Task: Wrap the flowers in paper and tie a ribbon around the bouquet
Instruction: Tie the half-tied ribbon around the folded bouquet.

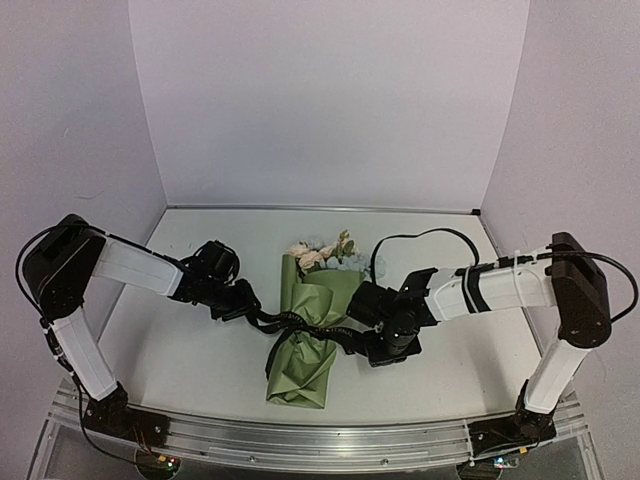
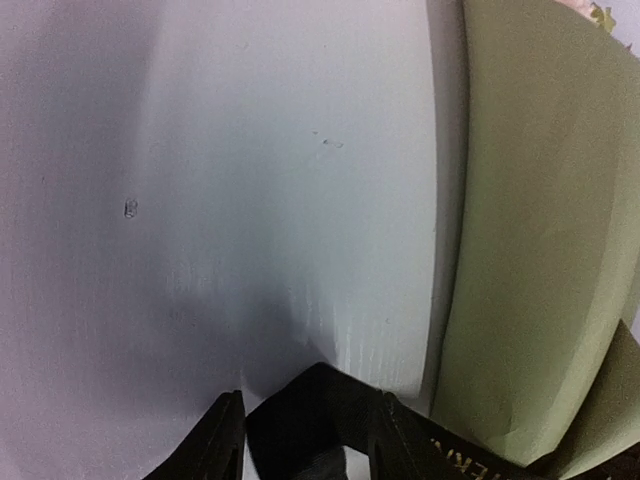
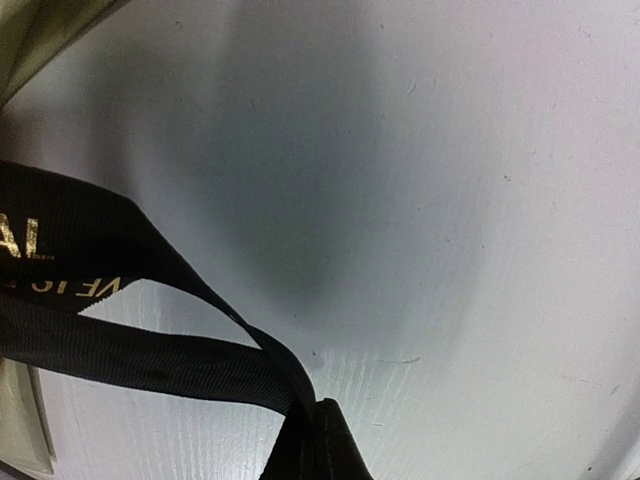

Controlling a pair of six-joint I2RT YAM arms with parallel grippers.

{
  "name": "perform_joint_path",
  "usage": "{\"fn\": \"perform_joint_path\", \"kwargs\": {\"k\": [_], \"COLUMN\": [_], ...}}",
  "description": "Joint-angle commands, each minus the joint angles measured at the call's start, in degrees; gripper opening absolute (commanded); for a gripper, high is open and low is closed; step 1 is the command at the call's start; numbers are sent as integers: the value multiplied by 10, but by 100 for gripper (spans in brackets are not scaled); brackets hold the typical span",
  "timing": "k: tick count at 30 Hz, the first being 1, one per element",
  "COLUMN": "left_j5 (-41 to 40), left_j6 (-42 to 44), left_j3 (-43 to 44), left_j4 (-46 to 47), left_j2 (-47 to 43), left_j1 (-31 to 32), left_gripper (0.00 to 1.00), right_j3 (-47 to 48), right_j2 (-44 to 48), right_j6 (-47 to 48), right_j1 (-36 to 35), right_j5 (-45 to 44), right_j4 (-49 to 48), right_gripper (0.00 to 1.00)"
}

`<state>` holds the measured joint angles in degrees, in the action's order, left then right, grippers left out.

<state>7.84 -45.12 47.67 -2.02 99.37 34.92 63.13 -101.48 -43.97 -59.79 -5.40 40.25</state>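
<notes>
Bouquet [image 1: 305,340], a cone of olive-green paper around pale pink, cream and blue artificial flowers [image 1: 320,250], is lying mid-desk with the blooms toward the back wall. A narrow black ribbon with pale lettering [image 1: 290,322] is laid across its waist, one tail out to each side.

Right tool [image 1: 368,345] is clamped shut on the right tail; the ribbon [image 3: 130,350] is seen running into its tips. Left tool [image 1: 252,308] is open: fingers [image 2: 215,445] are apart, with ribbon lying loose between them, not pinched.

Step judged: tying off. The left tail should be regripped close to the paper, then both tails pulled level and outward so the cone is cinched, not dragged across the white desk [image 1: 180,350].

The right arm's black cable [image 1: 420,235] loops near the blooms; a snag risk. The paper edge sits just beside the left tool and could be caught by it.
</notes>
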Motion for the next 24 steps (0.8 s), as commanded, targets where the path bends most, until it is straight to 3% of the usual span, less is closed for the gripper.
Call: {"fn": "perform_joint_path", "kwargs": {"k": [1,4,12,24], "left_j5": [-3,-13,-138,-145], "left_j6": [19,11,-18,-46], "left_j3": [11,3,-41,-90], "left_j4": [-24,-23,-37,-36], "left_j2": [16,5,-94,-117], "left_j1": [1,1,-2,-35], "left_gripper": [21,0,0,0], "right_j3": [14,17,-13,-90], "right_j2": [32,40,49,66], "right_j6": [5,11,10,-26], "right_j1": [-1,-1,34,49], "right_j5": [-31,-46,-65,-92], "right_j4": [12,17,40,47], "right_gripper": [0,0,0,0]}}
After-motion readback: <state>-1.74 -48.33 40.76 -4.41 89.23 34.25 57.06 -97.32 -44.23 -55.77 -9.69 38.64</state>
